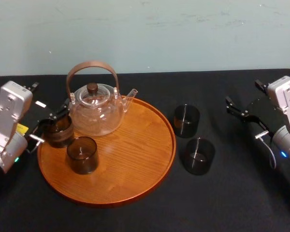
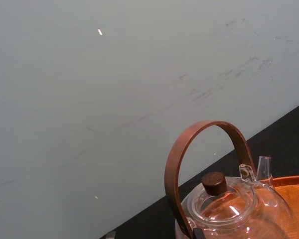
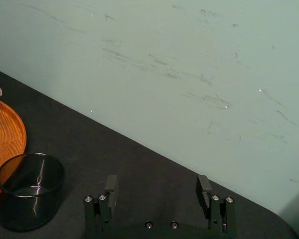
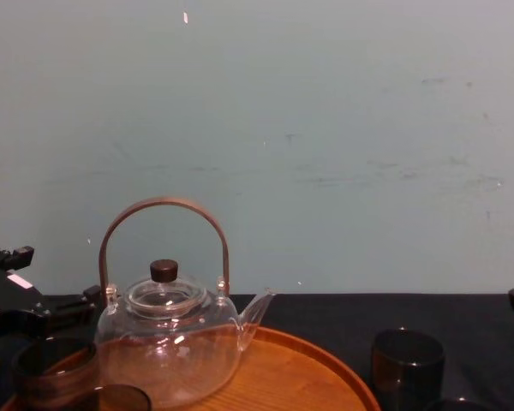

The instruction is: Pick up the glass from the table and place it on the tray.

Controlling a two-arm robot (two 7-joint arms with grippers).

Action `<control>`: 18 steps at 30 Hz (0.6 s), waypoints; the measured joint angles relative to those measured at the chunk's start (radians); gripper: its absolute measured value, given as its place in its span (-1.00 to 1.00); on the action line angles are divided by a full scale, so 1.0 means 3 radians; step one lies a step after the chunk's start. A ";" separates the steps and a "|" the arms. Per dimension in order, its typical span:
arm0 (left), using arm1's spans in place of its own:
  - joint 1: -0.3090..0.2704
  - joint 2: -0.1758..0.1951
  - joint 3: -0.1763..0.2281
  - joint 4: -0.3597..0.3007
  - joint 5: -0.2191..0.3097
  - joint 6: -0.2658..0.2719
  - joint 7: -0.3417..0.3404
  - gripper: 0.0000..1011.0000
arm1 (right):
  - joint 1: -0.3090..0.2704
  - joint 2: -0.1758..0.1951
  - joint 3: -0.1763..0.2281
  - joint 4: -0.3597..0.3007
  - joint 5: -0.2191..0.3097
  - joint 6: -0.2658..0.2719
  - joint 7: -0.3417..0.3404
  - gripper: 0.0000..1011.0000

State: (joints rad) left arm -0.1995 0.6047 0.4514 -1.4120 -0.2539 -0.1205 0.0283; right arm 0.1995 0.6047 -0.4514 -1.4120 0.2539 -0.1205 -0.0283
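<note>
Smoky glasses: two sit on the tray (image 1: 135, 162), while the far glass (image 1: 186, 120) and near glass (image 1: 198, 155) wait beside it. The left gripper (image 1: 53, 122) flanks the rim glass (image 1: 57, 133), open and not holding it. The right gripper (image 1: 242, 116) is spread wide, empty.

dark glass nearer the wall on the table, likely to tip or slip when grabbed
The dark glass looks short, wide and straight-walled, so probably stable. Its glossy side may slip in the open right gripper. Thin walls, so likely fragile.
</note>
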 joint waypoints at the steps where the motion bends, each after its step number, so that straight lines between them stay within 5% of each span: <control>1: 0.0000 0.0000 0.0000 0.0000 0.0000 0.0000 0.0000 0.98 | 0.0000 0.0000 0.0000 0.0000 0.0000 0.0000 0.0000 0.98; 18: 0.0000 0.0000 0.0000 0.0000 0.0000 0.0000 0.0000 0.98 | 0.0000 0.0000 0.0000 0.0000 0.0000 0.0000 0.0000 0.98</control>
State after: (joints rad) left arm -0.1995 0.6047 0.4514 -1.4120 -0.2539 -0.1205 0.0283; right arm 0.1995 0.6047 -0.4514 -1.4120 0.2539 -0.1205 -0.0283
